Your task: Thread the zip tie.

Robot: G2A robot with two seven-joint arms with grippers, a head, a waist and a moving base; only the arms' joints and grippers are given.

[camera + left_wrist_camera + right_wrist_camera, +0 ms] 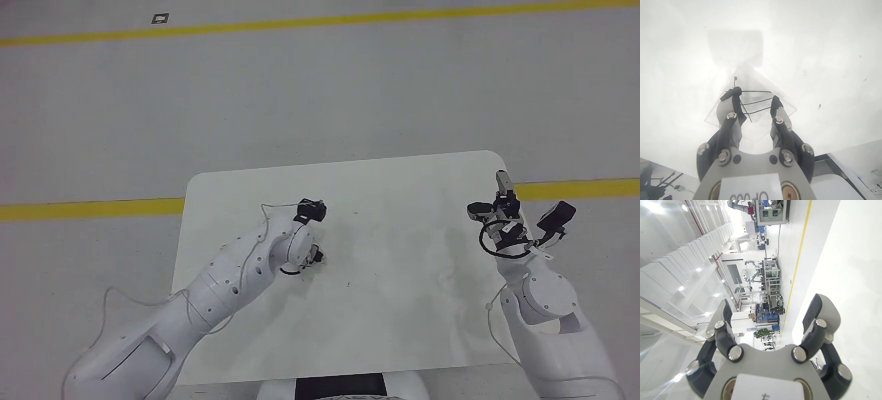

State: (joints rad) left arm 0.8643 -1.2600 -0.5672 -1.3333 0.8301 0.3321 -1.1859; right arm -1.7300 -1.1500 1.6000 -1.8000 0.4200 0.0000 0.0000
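1. the left arm (230, 285) stretches from the near left corner to the middle of the table (400, 300), wrist pitched down.
2. the left gripper (755, 98) is spread open over a clear tray (757, 81); black zip ties (757, 91) lie in the tray between its fingertips (737, 91), one tip against a tie, nothing clamped.
3. the right arm (545, 300) stands at the table's right edge, wrist raised.
4. the right gripper (770, 311) is spread wide, empty, aimed out at the room.
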